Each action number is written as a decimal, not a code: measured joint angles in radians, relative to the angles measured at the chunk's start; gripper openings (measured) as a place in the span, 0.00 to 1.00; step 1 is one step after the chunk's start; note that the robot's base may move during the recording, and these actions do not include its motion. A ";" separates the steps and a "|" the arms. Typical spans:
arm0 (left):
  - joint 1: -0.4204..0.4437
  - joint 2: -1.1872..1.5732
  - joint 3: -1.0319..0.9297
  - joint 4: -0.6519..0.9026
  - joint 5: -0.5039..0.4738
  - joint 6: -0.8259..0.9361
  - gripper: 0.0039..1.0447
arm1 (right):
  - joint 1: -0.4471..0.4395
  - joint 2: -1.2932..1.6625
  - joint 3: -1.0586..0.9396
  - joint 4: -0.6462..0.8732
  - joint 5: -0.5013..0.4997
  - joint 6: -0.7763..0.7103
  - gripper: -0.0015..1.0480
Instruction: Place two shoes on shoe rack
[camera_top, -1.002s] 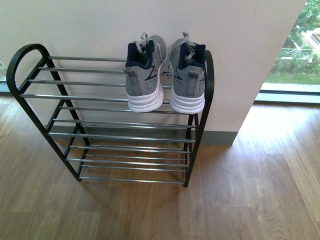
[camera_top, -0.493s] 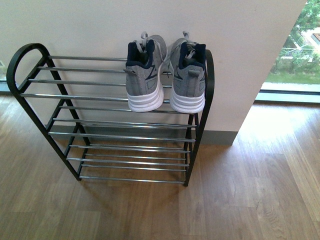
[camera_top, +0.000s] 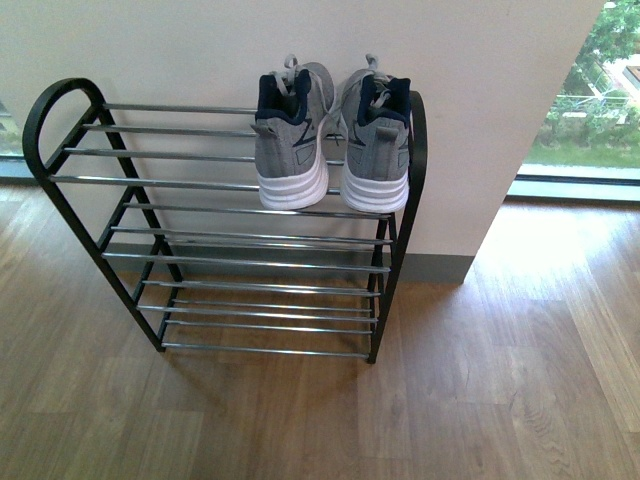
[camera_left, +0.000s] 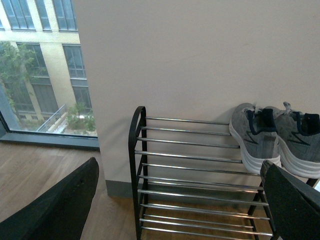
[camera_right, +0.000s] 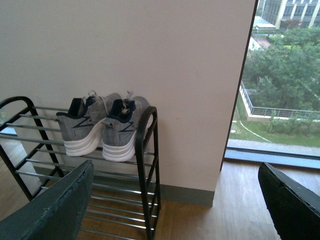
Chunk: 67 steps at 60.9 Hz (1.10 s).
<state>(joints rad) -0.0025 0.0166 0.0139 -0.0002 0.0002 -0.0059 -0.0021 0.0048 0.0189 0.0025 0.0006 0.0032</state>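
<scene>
Two grey knit shoes with white soles, one on the left (camera_top: 290, 150) and one on the right (camera_top: 378, 150), stand side by side on the top tier of the black shoe rack (camera_top: 200, 183), at its right end, heels facing me. Neither arm shows in the front view. The left wrist view has the left gripper (camera_left: 179, 166) open and empty, well back from the rack (camera_left: 136, 150), with both shoes (camera_left: 255, 137) at the far right. My right gripper (camera_right: 175, 167) is also open and empty, apart from the rack (camera_right: 145, 150) and the shoes (camera_right: 122, 132).
The rack stands against a white wall (camera_top: 480, 80) with a grey baseboard (camera_top: 435, 268). Wooden floor (camera_top: 480, 380) spreads in front and to the right. A floor-level window (camera_top: 590, 130) lies at the right, and another window (camera_left: 40, 75) is past the wall's left side.
In the front view the rack and shoes have shifted slightly upward in the picture. The shoes keep their place on the top tier.
</scene>
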 joint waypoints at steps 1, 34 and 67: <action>0.000 0.000 0.000 0.000 0.000 0.000 0.91 | 0.000 0.000 0.000 0.000 0.000 0.000 0.91; 0.000 0.000 0.000 0.000 0.000 0.000 0.91 | 0.000 0.000 0.000 0.000 0.000 0.000 0.91; 0.000 0.000 0.000 0.000 0.001 0.000 0.91 | 0.000 0.000 0.000 0.000 0.002 0.000 0.91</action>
<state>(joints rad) -0.0025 0.0166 0.0139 -0.0002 0.0010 -0.0055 -0.0017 0.0048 0.0189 0.0021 0.0021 0.0032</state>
